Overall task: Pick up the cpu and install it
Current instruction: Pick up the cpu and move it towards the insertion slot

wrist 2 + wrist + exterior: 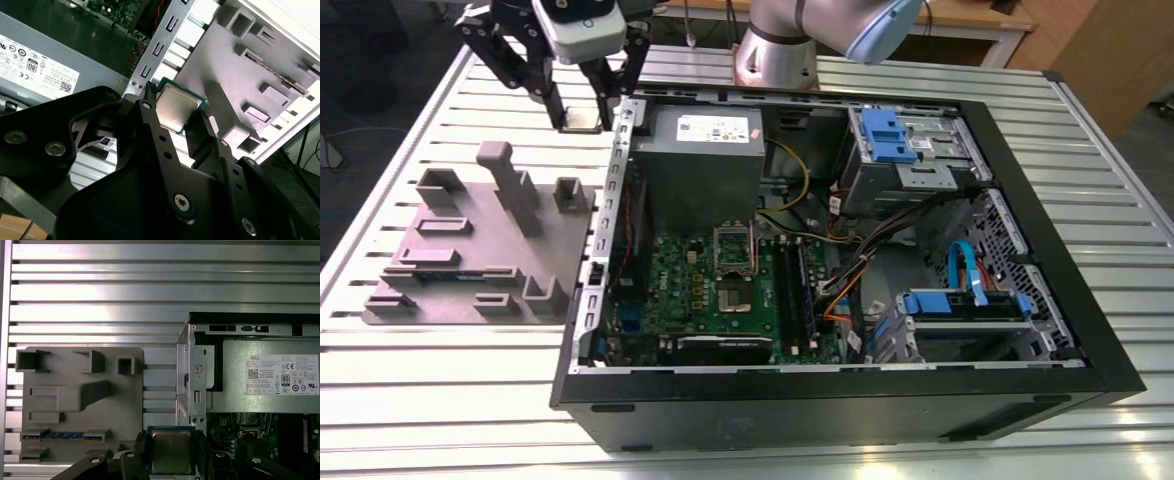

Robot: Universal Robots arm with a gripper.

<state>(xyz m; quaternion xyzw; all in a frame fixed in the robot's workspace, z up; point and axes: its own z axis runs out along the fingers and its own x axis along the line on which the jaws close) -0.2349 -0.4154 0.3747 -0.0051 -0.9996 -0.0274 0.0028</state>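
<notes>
Gripper (176, 109) pinching cpu (181, 100) flat between 2 fingers (150, 117).
Held over table (440, 390), just outside computer case (854, 410); green board (674, 265) inside, near exterior view's middle.

We're looking across a silver table of ribbed aluminium slats (440, 400), with bright light glaring off its grooves. Behind it we see a white-framed desk with a wooden top (974, 30). A tall light-brown wooden panel (1107, 60) stands at the exterior view's right, and there's dark floor (360, 100) at its left.
</notes>
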